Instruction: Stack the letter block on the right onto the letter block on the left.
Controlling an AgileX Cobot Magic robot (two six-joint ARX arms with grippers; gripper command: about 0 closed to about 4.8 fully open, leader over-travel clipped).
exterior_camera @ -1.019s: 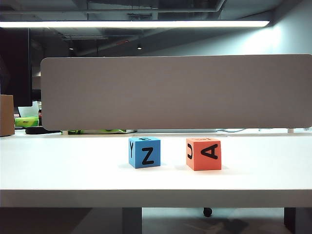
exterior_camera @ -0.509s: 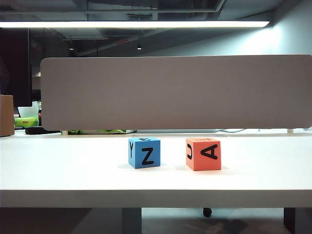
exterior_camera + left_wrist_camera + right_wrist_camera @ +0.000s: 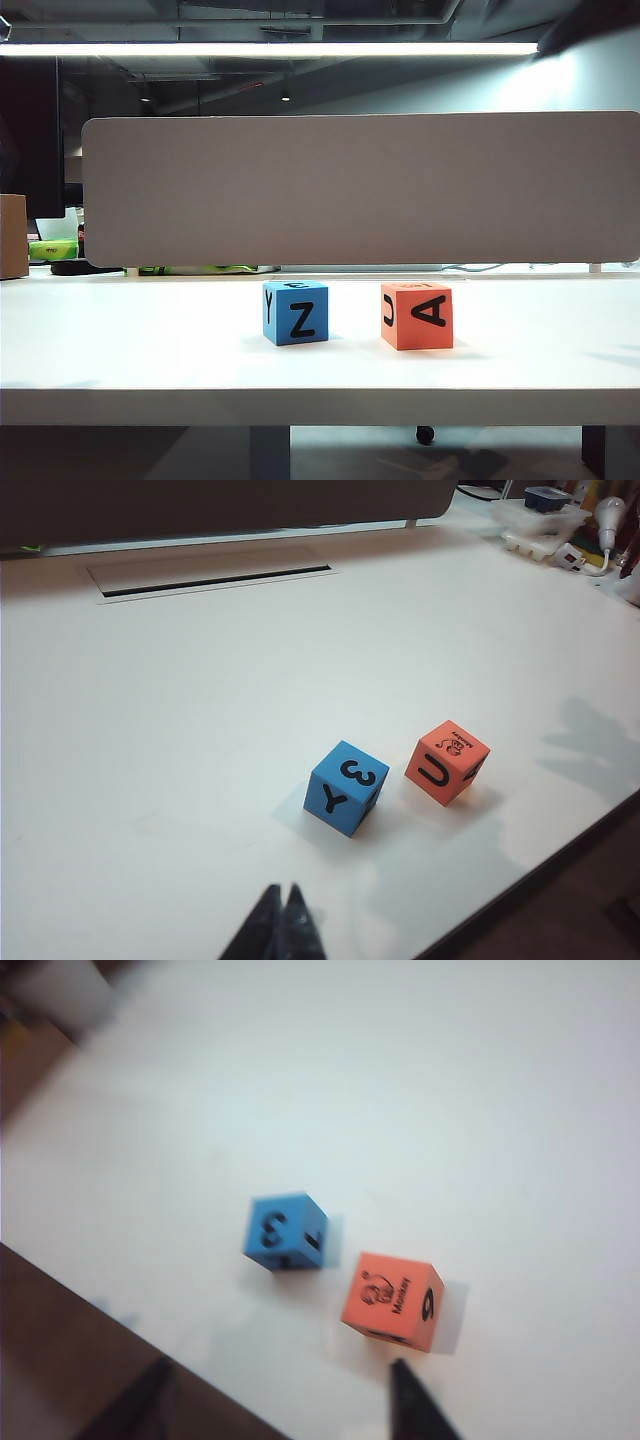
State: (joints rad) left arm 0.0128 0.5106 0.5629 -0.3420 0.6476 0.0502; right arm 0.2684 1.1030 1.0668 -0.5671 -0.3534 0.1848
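Observation:
The blue letter block [image 3: 296, 312] stands on the left of the white table [image 3: 130, 350], and the orange letter block [image 3: 417, 315] stands a little to its right, apart from it. Both also show in the left wrist view, blue [image 3: 345, 788] and orange [image 3: 447, 763], and in the blurred right wrist view, blue [image 3: 285, 1231] and orange [image 3: 393, 1300]. My left gripper [image 3: 282, 892] is shut and empty, hanging above the table short of the blue block. My right gripper [image 3: 283, 1370] is open and empty, high above the table. The right gripper shows at the top right of the exterior view.
A grey partition panel [image 3: 360, 190] runs along the table's back edge. A cardboard box [image 3: 14, 236] sits at the far left. A cable slot [image 3: 215, 578] lies in the tabletop near the panel. A white tray with small items [image 3: 545, 525] stands at a far corner.
Both blocks stay where they were. A dark shape has entered the top right corner of the exterior view, and faint shadows now fall on the table at the sides.

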